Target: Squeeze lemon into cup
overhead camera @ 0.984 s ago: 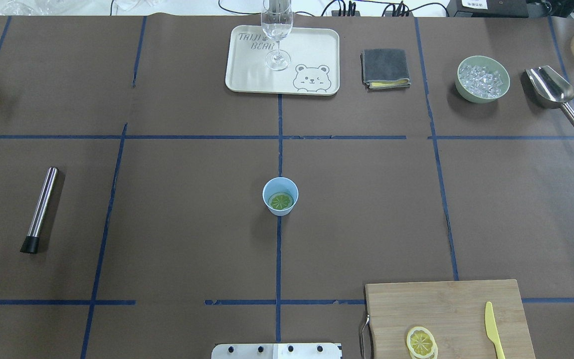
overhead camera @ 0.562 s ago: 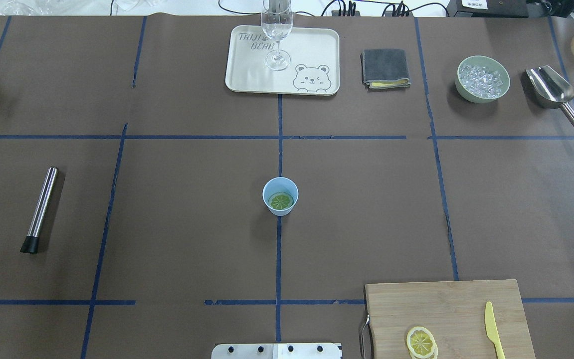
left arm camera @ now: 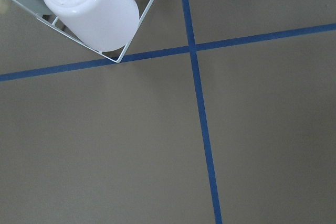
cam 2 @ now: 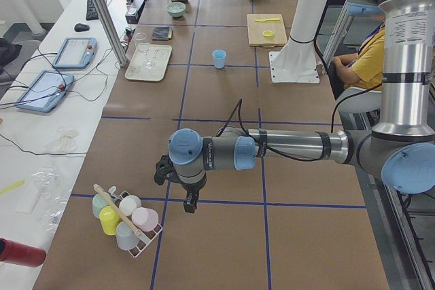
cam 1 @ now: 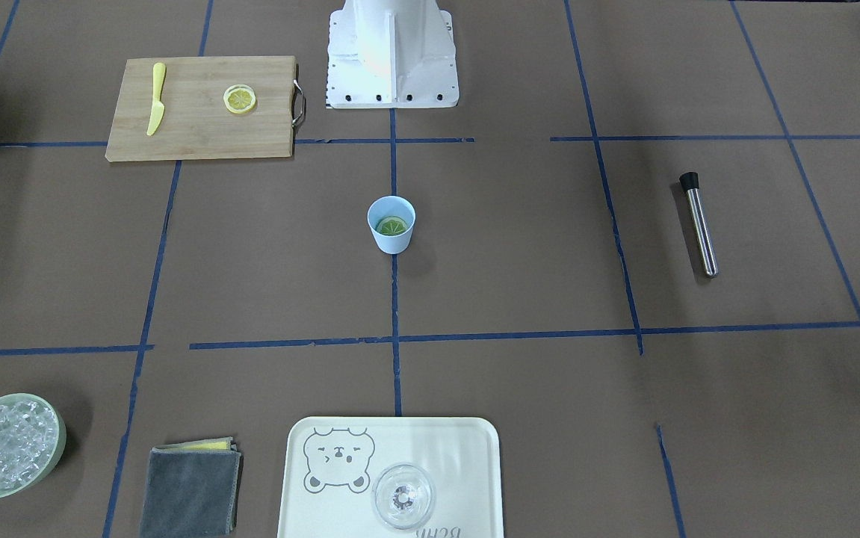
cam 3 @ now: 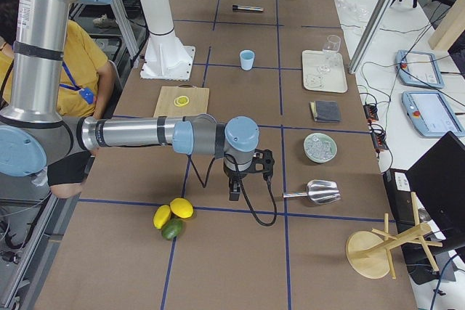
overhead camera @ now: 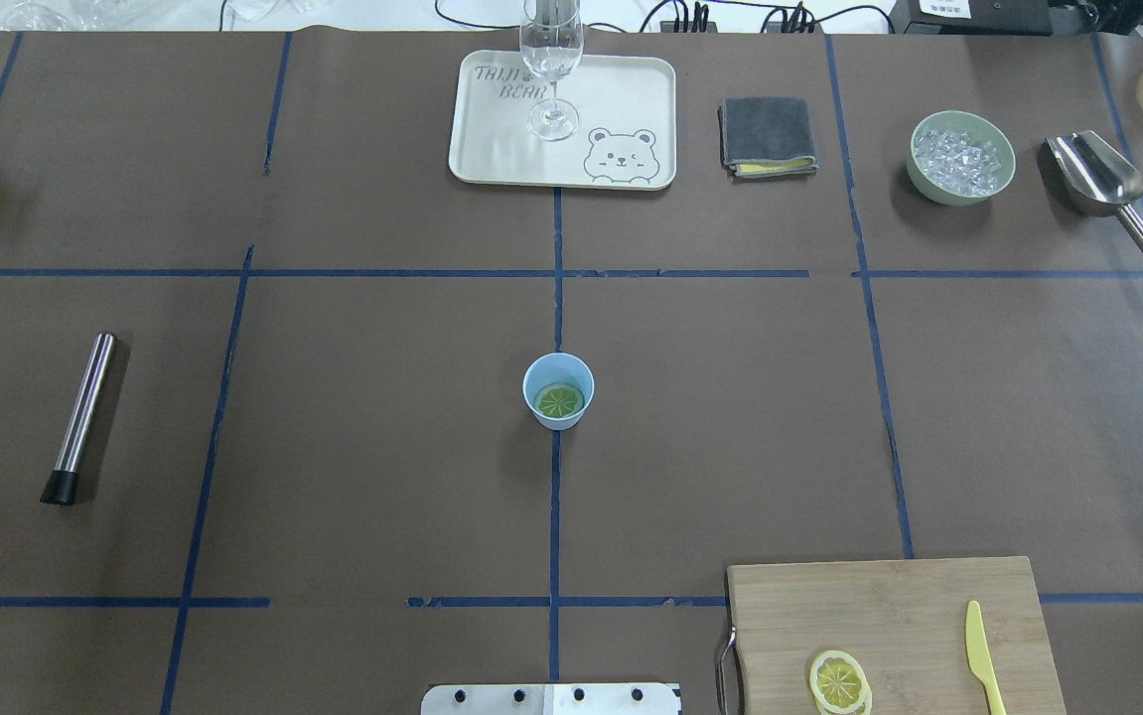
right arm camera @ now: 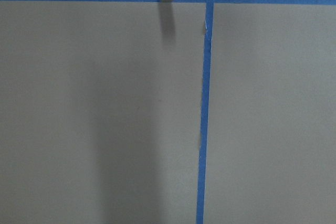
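The light blue cup stands upright at the table's middle, also in the front view. A thin greenish citrus slice lies flat inside it. The lemon lies cut face up on the wooden cutting board, at the near right; it also shows in the front view. Both grippers show only in the side views. The left gripper hangs over the table's far left end, near a cup rack. The right gripper hangs over the far right end. I cannot tell whether either is open.
A yellow knife lies on the board. A tray with a clear glass, a grey cloth, a green bowl of ice and a metal scoop line the far edge. A steel muddler lies left.
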Robot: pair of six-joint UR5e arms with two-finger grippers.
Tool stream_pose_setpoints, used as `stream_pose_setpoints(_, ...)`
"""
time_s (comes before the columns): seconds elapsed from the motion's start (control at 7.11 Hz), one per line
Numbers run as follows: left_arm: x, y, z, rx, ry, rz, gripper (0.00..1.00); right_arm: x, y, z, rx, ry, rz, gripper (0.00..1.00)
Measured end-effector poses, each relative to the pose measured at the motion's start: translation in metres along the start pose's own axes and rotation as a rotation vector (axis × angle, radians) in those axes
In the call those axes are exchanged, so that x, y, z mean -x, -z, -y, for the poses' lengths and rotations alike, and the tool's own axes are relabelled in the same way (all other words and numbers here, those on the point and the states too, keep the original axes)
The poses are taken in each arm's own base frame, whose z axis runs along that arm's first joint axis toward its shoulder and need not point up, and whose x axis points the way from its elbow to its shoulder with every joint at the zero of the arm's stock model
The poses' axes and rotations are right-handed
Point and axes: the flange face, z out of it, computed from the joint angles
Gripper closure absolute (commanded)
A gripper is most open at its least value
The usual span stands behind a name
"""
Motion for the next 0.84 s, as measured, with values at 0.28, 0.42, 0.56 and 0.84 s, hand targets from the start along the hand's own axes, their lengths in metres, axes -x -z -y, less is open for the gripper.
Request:
stream_pose_setpoints(0.28,0.0004,-0.0006,-0.0010,0.002,0.002,0.000,0.00,0.0036,0.0038,0.0005,-0.008,-0.056,0.001,0.00)
stream_pose_setpoints(0.42,0.0005,-0.0007,-0.0013,0.002,0.002,0.000,0.00,0.0053,0.0055,0.0009,-0.012,-0.078,0.001,0.00)
stream_pose_setpoints(0.56,0.0006,-0.0009,-0.0014,0.003,0.003,-0.001,0.00,0.0067,0.0070,0.0015,-0.015,-0.100,0.002,0.00)
stream_pose_setpoints(0.84,0.0008,-0.0011,-0.0015,0.003,0.003,-0.001,0.00,0.0113,0.0112,0.0022,-0.024,-0.139,0.004,0.00)
